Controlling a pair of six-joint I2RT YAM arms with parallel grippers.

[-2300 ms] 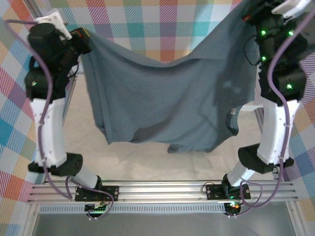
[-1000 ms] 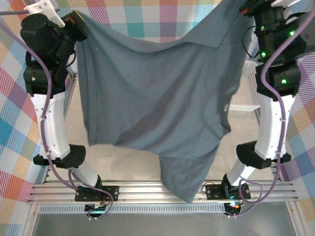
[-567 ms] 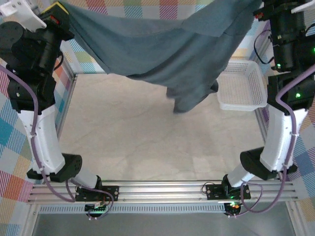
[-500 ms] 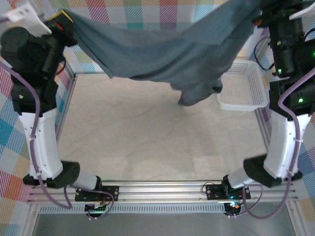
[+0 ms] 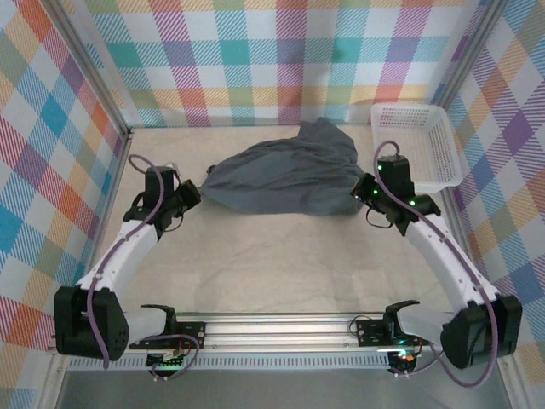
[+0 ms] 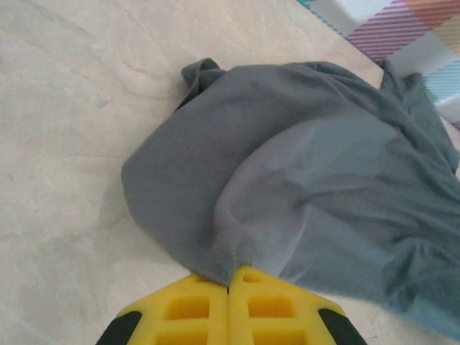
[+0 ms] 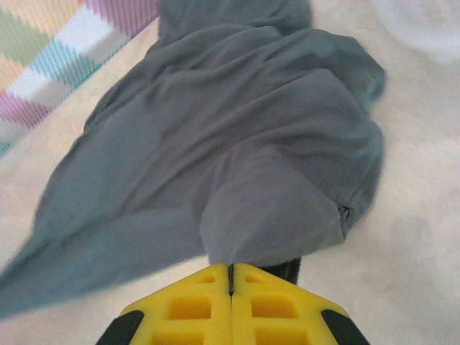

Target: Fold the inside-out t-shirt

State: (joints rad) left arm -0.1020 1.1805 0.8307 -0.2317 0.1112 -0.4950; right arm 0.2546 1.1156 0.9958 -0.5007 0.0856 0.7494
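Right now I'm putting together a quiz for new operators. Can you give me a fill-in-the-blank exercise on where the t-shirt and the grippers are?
1. The t-shirt lies bunched on the ___, its near edge still held up in the air.
2. The left gripper and the right gripper are each ___ on one end of it.
3. The white mesh basket stands in the far ___ corner.
4. In the left wrist view, the fingers are coloured ___.

Missing words: table; shut; right; yellow.
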